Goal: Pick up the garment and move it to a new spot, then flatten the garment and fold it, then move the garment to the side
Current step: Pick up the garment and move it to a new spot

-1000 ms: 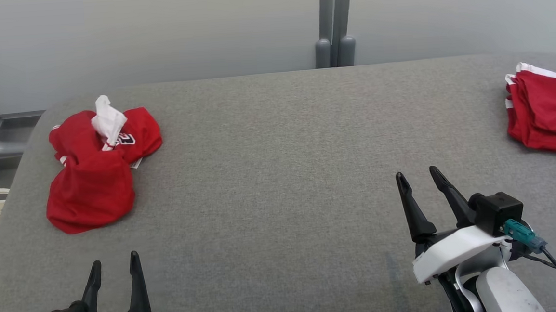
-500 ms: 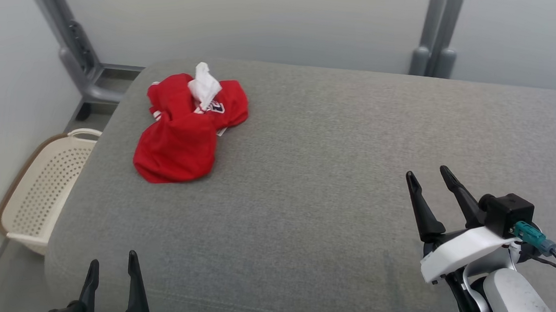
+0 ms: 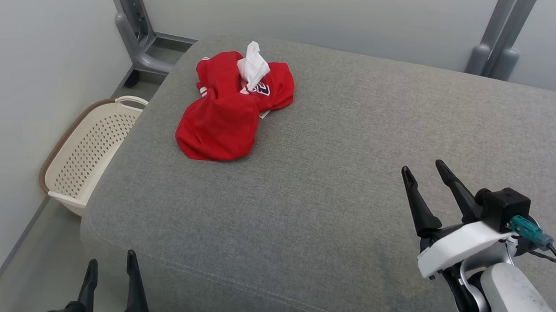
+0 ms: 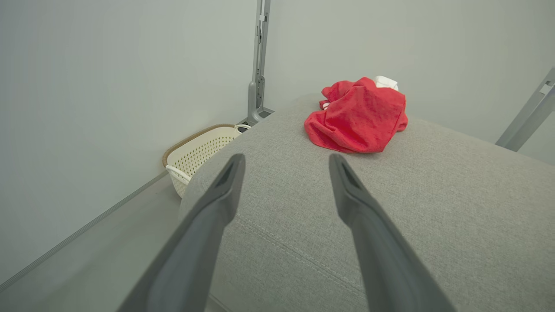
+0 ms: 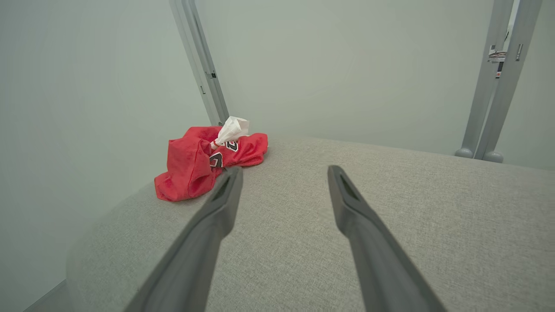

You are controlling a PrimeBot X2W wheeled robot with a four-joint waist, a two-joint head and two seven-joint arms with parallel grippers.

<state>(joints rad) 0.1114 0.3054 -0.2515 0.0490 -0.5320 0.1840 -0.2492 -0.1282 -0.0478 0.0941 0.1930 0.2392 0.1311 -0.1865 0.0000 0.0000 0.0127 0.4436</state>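
Note:
A crumpled red garment [image 3: 229,113] with a white part sticking up lies near the far left corner of the grey padded table [image 3: 337,171]. The same garment [image 4: 357,115] shows ahead in the left wrist view, and the garment [image 5: 204,162] sits far left in the right wrist view. My left gripper [image 3: 111,262] stands open at the lower left, off the table's near edge, with nothing between its fingers. Over the table's right half my right gripper [image 3: 423,169] is open and empty, well away from the garment.
A cream perforated basket [image 3: 89,148] stands on the floor by the table's left end, against the pale wall. Grey metal posts [image 3: 138,34] rise behind the table at the left and another post [image 3: 502,41] at the right. The basket [image 4: 199,154] shows left of my left fingers.
The head camera has swung left, so the garment now sits nearer the picture's middle and the basket has come into view. Both grippers stay open and keep their places in the picture.

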